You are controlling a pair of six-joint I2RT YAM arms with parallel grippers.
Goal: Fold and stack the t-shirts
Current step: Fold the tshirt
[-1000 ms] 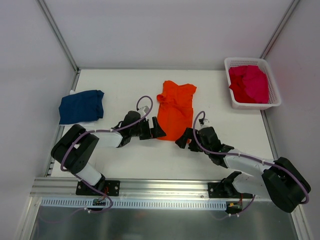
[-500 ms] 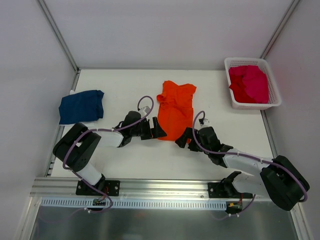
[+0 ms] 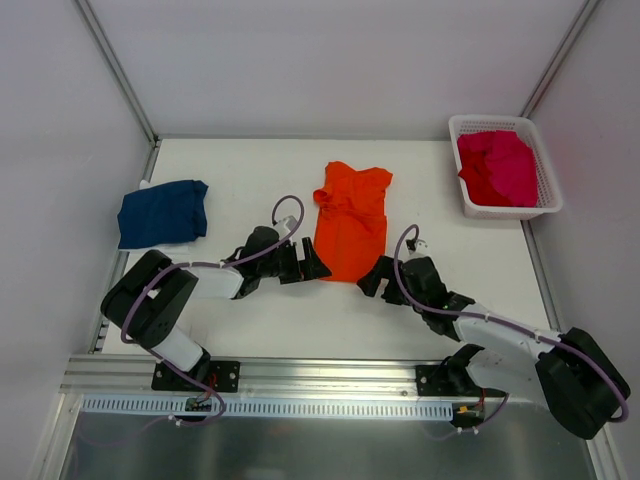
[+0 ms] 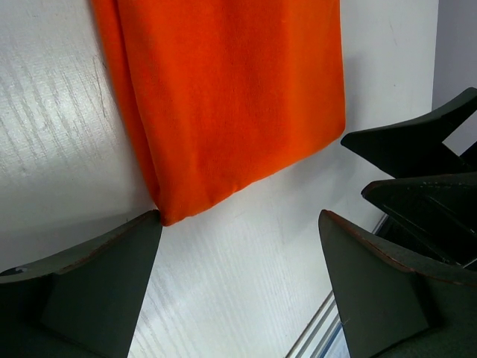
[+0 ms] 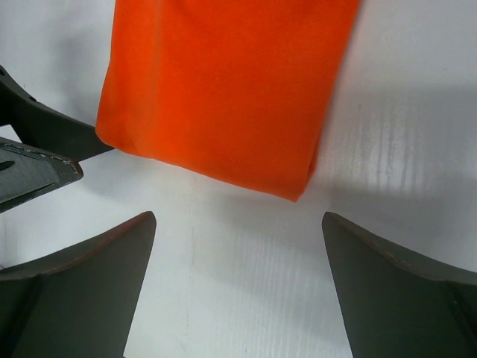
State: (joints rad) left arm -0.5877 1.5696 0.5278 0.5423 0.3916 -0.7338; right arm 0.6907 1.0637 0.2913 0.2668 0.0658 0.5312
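Table (image 3: 250, 170): 1 orange tee (image 3: 352, 225), 1 navy (image 3: 162, 213).

- The long shirt (image 3: 351, 222) lies flat on the table (image 3: 230, 170), its near hem just ahead of both grippers.
- The left gripper (image 3: 316, 263) sits at the hem's left corner, the right gripper (image 3: 369, 281) at its right corner.
- A folded shirt (image 3: 162, 213) lies well left of the left gripper.
- A basket (image 3: 545, 200) holding bunched shirts (image 3: 497, 165) stands far ahead and right of the right gripper.

The white table (image 3: 250, 165) before me carries three things. A folded orange t-shirt (image 3: 350, 225) lies lengthwise at its middle. A folded navy blue t-shirt (image 3: 162, 213) lies by the left edge. A white lattice basket (image 3: 505, 211) sits in the far right corner.
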